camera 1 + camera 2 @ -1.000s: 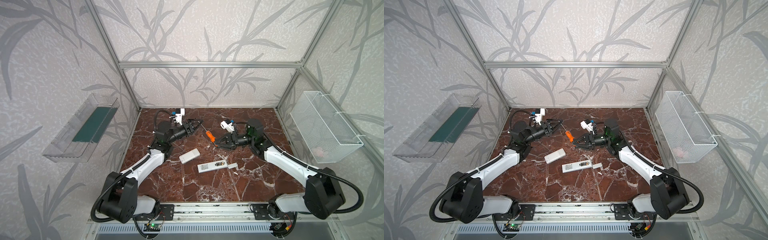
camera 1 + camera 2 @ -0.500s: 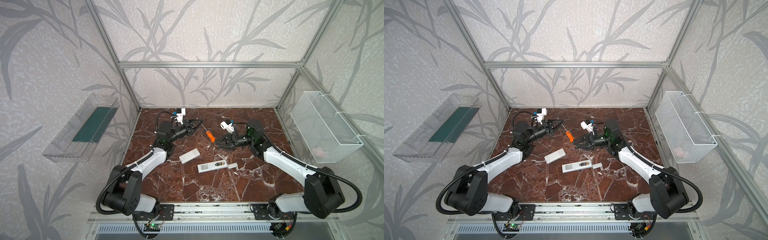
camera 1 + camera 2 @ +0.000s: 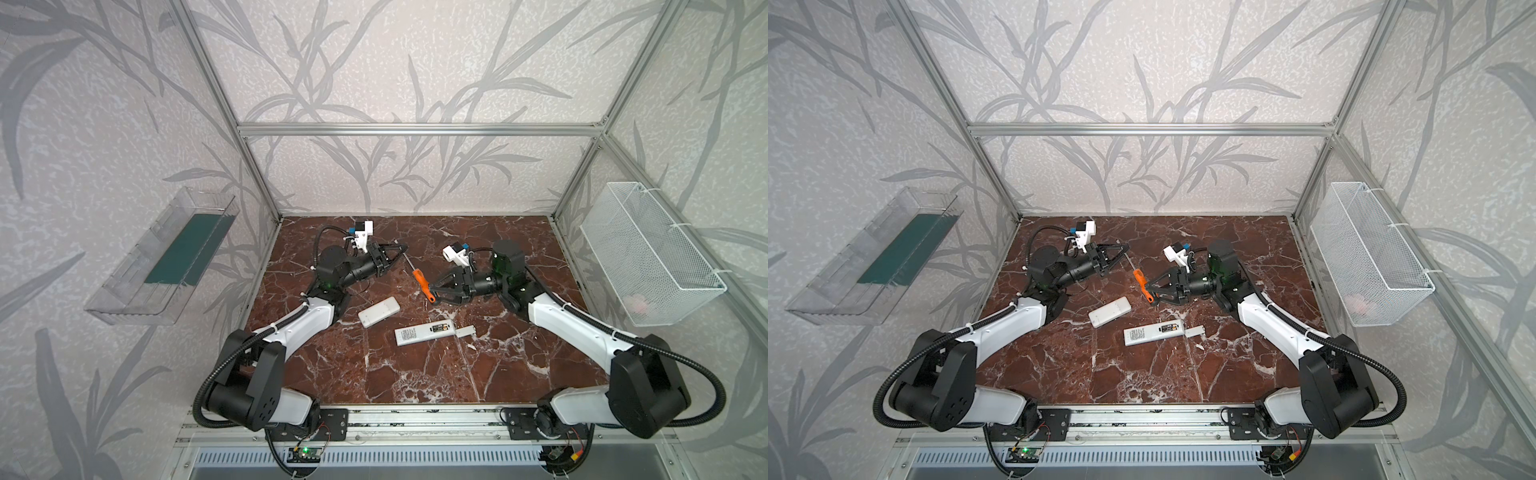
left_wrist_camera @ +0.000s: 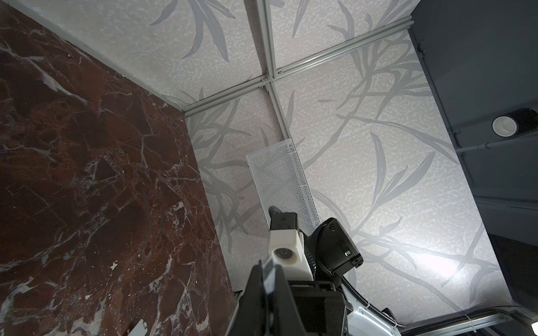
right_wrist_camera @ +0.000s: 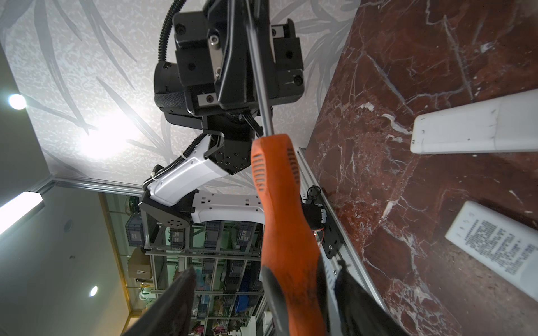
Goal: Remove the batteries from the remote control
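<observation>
Batteries (image 3: 441, 328) sit in the remote (image 3: 411, 333); left fingers (image 3: 392, 248) clamp the screwdriver (image 3: 422, 282), right fingers (image 3: 444, 281) apart

Batteries (image 3: 441, 328) (dark specks) are small, but two can be counted.

**Front open, middle crowded**

Between the two arms, the front strip of the tabletop (image 3: 395, 374) lies bare from side to side — broad room to pass. The middle is crowded: the closed remote (image 3: 379, 311) and, nearer the front edge, the open remote (image 3: 424, 331), with its cover (image 3: 466, 331) just beside the end toward the right edge, block any low sweep. Behind them the screwdriver (image 3: 419, 277) slants between the left gripper (image 3: 401, 250) and the right gripper (image 3: 433, 294), barring the gap between them. The back right corner is free.
</observation>
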Controlling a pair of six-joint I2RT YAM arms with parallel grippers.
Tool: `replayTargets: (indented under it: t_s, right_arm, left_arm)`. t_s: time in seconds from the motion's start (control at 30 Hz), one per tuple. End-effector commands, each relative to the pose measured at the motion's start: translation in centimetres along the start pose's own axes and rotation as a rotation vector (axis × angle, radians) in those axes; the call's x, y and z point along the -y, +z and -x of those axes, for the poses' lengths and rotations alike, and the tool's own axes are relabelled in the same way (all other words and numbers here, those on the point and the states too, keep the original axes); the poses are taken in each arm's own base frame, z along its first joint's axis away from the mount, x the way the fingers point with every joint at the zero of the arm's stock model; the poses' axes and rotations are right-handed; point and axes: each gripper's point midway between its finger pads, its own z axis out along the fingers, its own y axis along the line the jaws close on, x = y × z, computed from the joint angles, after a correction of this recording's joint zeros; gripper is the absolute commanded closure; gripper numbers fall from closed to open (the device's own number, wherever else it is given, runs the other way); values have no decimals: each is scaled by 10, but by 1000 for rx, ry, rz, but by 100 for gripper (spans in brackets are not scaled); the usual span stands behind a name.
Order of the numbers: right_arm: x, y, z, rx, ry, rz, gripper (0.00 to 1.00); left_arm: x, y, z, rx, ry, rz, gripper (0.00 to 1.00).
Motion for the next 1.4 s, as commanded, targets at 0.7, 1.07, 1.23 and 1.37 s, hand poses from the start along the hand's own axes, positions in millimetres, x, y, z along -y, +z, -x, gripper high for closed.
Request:
replayTargets:
  t_s: [0.7,1.07,1.23,1.37]
  right_arm:
    - [28,-29,50,396,-442,-365,6]
    - [43,-7,65,436,-475,-311,7]
    - [49,4,72,424,-421,-287,14]
    - [54,0,76,467,-401,-313,21]
  left_arm:
    - [-78,16,16,157,-297,212,100]
    - [-82,22,11,184,-371,214,100]
    - [-83,24,9,186,-373,216,100]
    - [-85,23,9,194,-374,222,100]
